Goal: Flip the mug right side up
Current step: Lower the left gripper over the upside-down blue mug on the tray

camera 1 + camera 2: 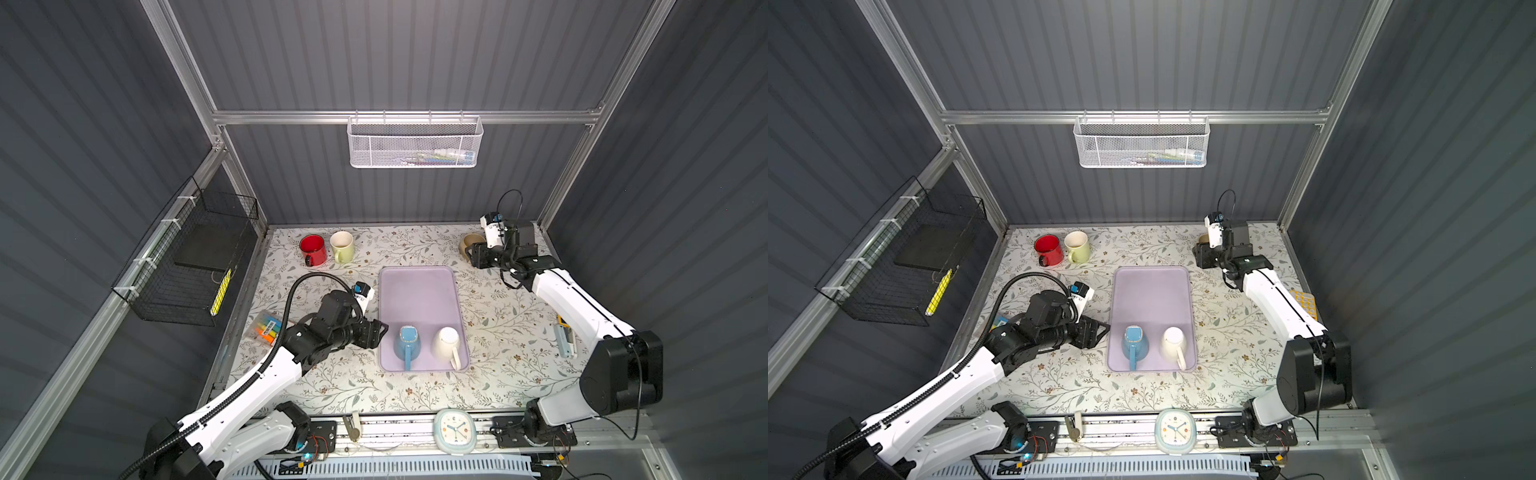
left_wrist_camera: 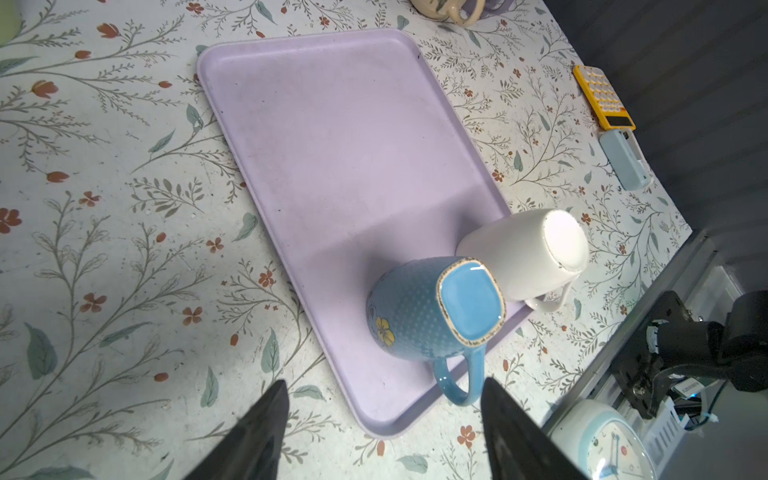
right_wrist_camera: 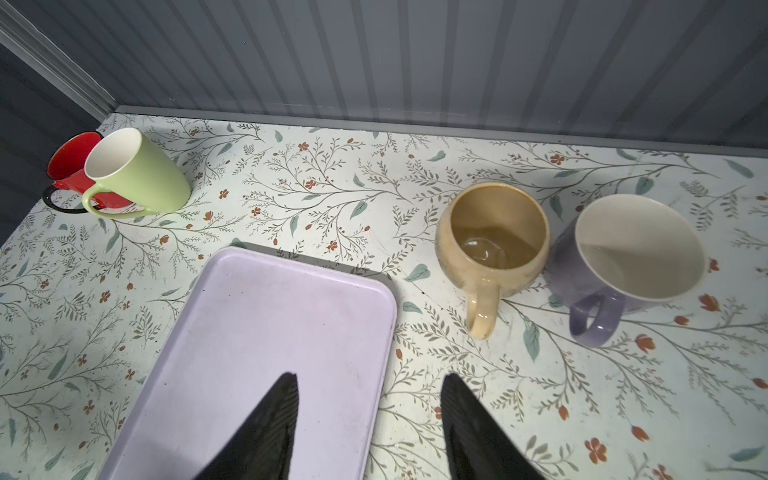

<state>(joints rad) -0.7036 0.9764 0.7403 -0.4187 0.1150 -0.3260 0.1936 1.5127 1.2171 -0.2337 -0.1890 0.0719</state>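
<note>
Two mugs stand upside down at the near end of the lilac tray (image 1: 417, 291): a blue mug (image 1: 406, 343) (image 2: 432, 307) with its handle toward the front, and a white mug (image 1: 446, 343) (image 2: 528, 249) to its right. My left gripper (image 1: 380, 332) (image 2: 384, 380) is open and empty beside the tray's left edge, close to the blue mug without touching it. At the back right my right gripper (image 1: 471, 257) (image 3: 370, 376) is also open and empty, hovering beyond the tray's far right corner. In front of it a tan mug (image 3: 492, 241) and a purple mug (image 3: 636, 253) stand upright.
A red mug (image 1: 313, 249) and a green mug (image 1: 342, 246) stand upright at the back left. A highlighter pack (image 1: 266, 328) lies at the left edge. A yellow calculator (image 2: 602, 97) and a pale blue stapler (image 1: 564, 340) lie on the right. A clock (image 1: 455, 430) sits on the front rail.
</note>
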